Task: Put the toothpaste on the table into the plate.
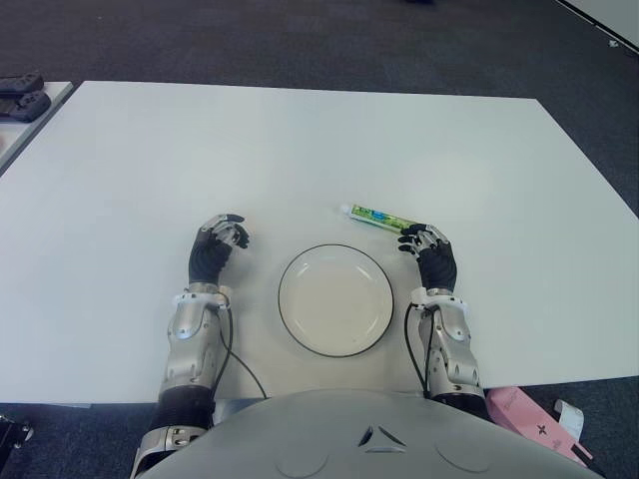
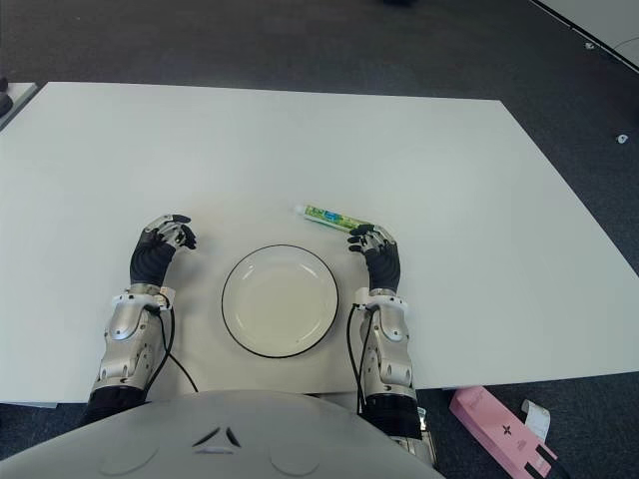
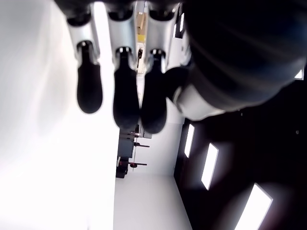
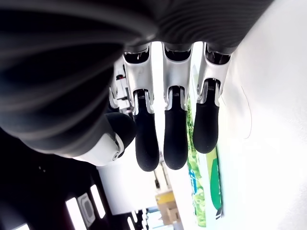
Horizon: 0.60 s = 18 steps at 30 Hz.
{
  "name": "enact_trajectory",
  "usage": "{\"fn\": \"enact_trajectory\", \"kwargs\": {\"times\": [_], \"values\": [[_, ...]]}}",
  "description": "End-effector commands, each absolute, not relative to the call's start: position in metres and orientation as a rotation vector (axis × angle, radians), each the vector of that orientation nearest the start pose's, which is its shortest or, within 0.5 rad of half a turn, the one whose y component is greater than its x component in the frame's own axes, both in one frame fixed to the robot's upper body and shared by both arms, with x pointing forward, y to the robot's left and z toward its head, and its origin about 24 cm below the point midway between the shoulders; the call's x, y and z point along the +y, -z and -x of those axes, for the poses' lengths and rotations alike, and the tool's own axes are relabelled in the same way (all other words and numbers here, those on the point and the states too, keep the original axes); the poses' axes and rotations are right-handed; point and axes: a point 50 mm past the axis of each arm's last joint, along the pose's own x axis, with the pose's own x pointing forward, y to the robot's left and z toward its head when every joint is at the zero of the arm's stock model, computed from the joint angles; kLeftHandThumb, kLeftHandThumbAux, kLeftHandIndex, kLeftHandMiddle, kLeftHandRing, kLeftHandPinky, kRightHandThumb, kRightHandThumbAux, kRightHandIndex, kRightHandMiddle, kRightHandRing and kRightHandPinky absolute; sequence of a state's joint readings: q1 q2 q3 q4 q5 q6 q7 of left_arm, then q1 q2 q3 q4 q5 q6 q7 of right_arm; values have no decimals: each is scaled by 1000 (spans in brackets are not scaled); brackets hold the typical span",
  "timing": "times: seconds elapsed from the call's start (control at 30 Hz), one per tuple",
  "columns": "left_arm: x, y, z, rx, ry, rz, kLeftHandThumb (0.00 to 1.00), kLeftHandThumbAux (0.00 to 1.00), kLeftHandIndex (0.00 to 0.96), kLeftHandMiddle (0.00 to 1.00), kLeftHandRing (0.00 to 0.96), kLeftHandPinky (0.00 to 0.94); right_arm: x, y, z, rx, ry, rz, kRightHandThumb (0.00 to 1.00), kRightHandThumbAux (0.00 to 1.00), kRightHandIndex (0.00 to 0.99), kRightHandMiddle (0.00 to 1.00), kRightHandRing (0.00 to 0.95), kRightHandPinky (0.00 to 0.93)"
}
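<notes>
I'm holding my right hand still, fingers loose and empty, by the toothpaste; should pinch mid-tube, then plate. Left hand idling, empty.

**What you can't make out here**

The tail end of the toothpaste is hidden from you behind the fingertips of the right hand in both eye views. In the right wrist view the tube runs behind the fingers, and its print is too blurred to read. The dark objects on the side table are cut off by the picture's left edge, and you can't tell what they are. The pink box on the floor is cut off at the bottom edge.
</notes>
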State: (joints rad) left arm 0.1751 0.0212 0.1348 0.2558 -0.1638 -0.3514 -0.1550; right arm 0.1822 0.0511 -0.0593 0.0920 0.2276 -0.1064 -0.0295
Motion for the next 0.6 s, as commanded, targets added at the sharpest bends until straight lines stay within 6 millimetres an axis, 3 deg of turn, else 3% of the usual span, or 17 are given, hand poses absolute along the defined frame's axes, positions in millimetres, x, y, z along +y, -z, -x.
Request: {"fn": "enact_trajectory", "kwargs": {"times": [0.03, 0.6], "values": [[191, 21, -200, 63, -75, 114, 696, 721, 433, 608, 592, 570, -162, 18, -207, 188, 189, -292, 706, 724, 430, 502, 494, 494], [190, 21, -200, 70, -74, 111, 698, 721, 434, 611, 594, 568, -163, 19, -207, 188, 188, -291, 706, 724, 429, 503, 496, 496]]}}
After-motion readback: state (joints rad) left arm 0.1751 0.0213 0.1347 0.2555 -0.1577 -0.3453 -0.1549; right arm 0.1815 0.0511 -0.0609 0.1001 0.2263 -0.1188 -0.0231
